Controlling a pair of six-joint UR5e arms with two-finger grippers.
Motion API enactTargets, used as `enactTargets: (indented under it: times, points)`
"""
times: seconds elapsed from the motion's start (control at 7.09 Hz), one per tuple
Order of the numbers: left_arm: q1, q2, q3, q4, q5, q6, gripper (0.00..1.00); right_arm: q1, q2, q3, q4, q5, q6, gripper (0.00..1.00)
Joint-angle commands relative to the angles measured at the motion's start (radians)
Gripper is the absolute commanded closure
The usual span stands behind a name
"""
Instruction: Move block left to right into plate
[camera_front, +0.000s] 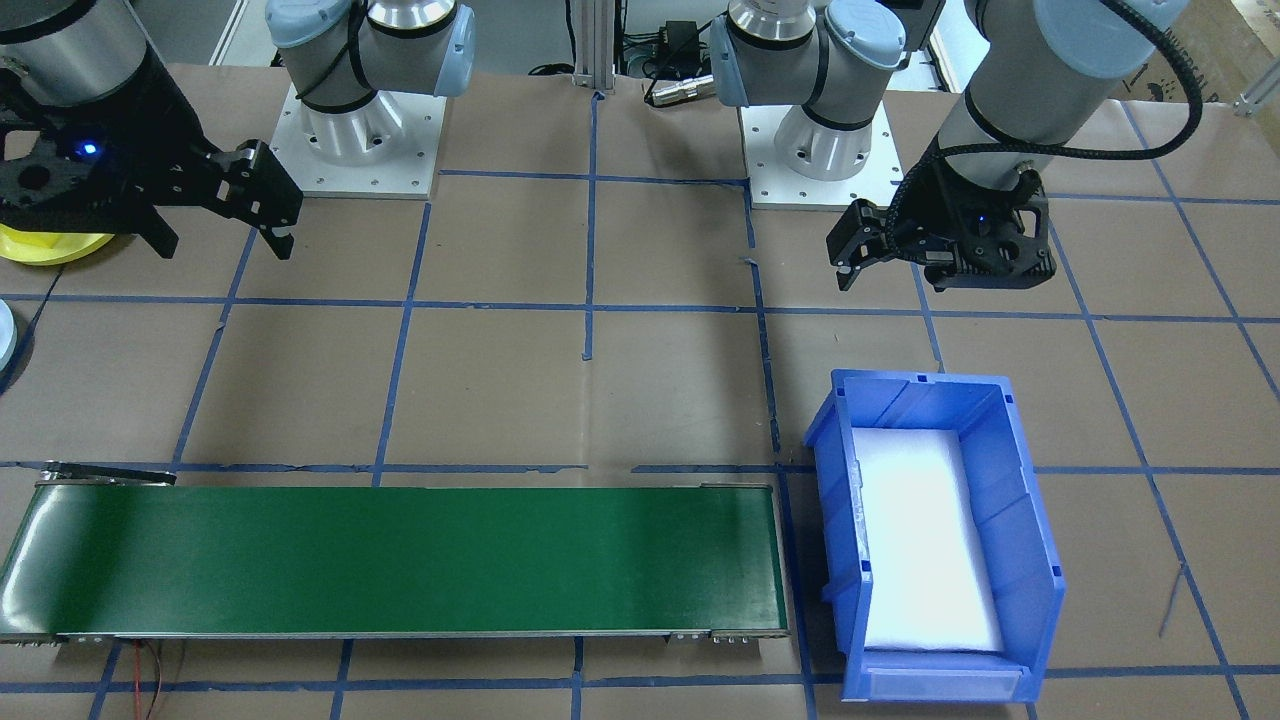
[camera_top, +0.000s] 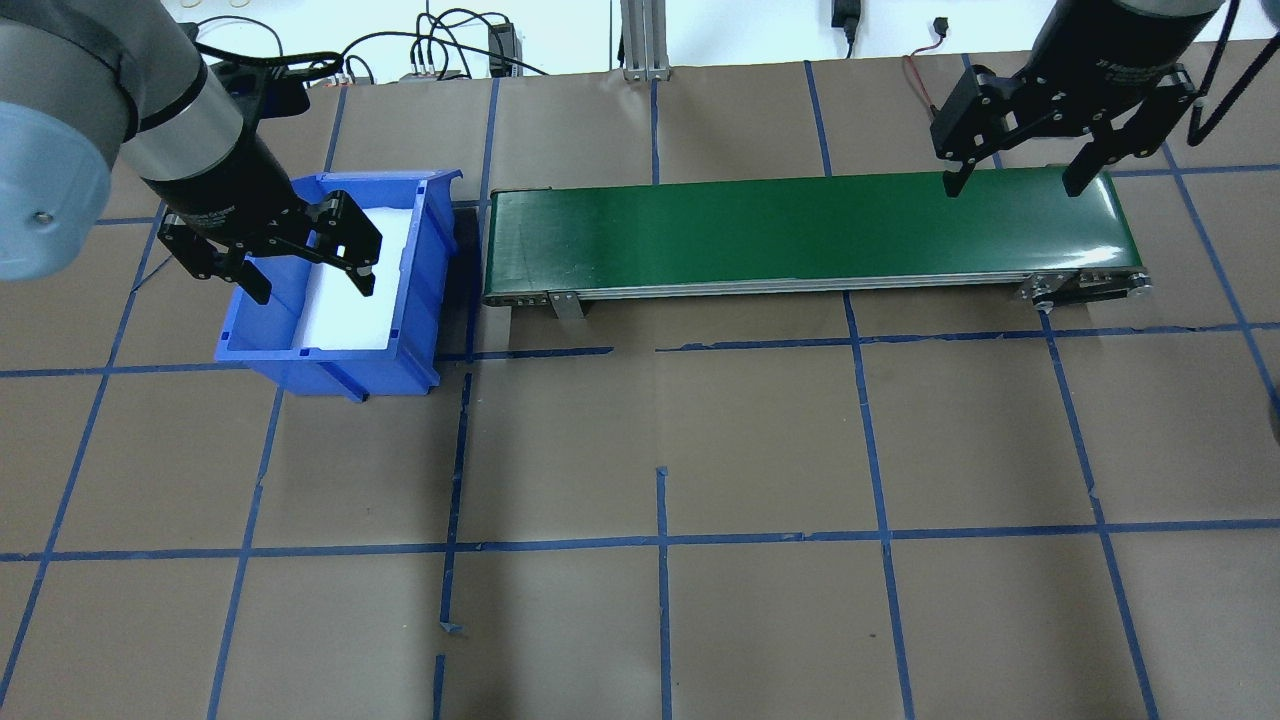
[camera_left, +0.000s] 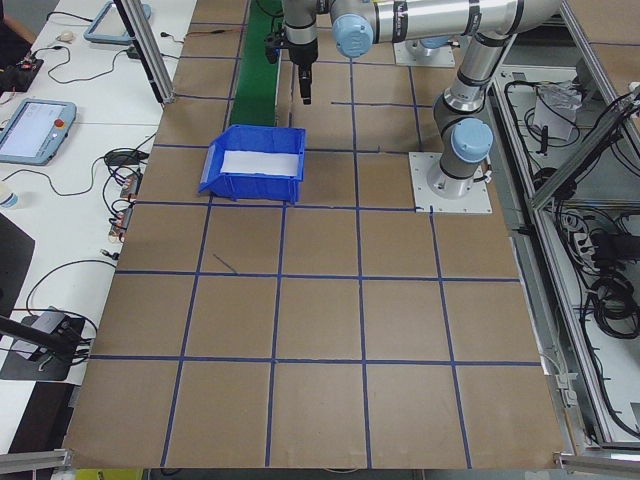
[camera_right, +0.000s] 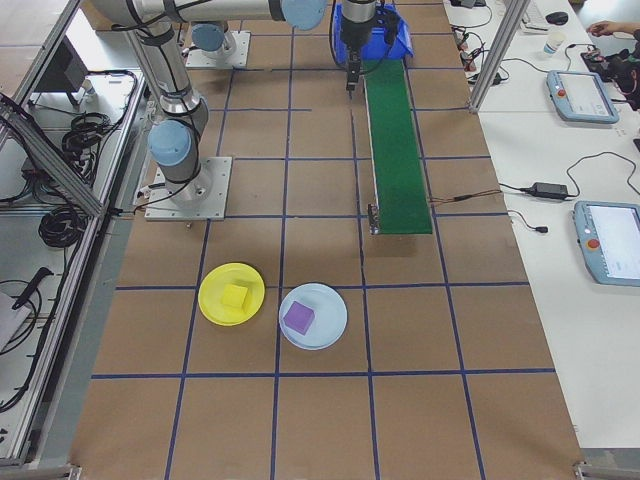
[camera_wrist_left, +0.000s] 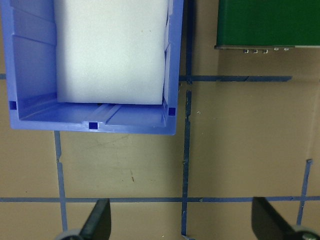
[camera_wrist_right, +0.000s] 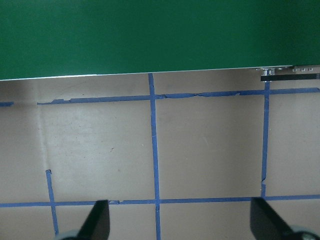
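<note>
1. Left gripper (camera_top: 310, 255): suspended above the blue plastic bin (camera_top: 420, 290) in the overhead view, fingers spread apart, nothing between them. In the left wrist view both fingertips (camera_wrist_left: 97, 220) well separated over bare tabletop just beside the bin's near wall.
2. Right gripper (camera_top: 1015, 170): suspended over the far end of the green conveyor belt (camera_top: 800, 230) in the overhead view, fingers apart, holding nothing. In the right wrist view fingertips (camera_wrist_right: 95, 220) wide apart above taped tabletop beside the belt edge.
3. Blue plastic bin: resting on the brown paper-covered tabletop (camera_top: 660, 620) marked with blue tape grid lines, just beside one end of the conveyor belt. Lined with a white foam pad (camera_front: 925, 540); no other contents visible on the pad.
4. Conveyor belt surface: plain green along its whole visible length.
5. Yellow block (camera_right: 235, 296): lying in the round yellow plate (camera_right: 212, 305), seen in the exterior right view, well apart from both grippers.
6. Purple block (camera_right: 299, 317): lying in the round pale blue plate (camera_right: 332, 325), just beside the yellow plate, on the tabletop past the belt's near end.
</note>
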Motion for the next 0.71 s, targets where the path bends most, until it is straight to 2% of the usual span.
enactTargets:
  times: [0.0,0.56]
  points:
    - [0.000,0.002,-0.001,0.000,0.000,0.000,0.00,0.019,-0.003,0.013,-0.035,0.013,-0.005,0.00]
    - [0.000,0.000,0.001,0.000,0.000,0.000,0.00,0.075,-0.014,0.003,-0.029,0.011,-0.004,0.00]
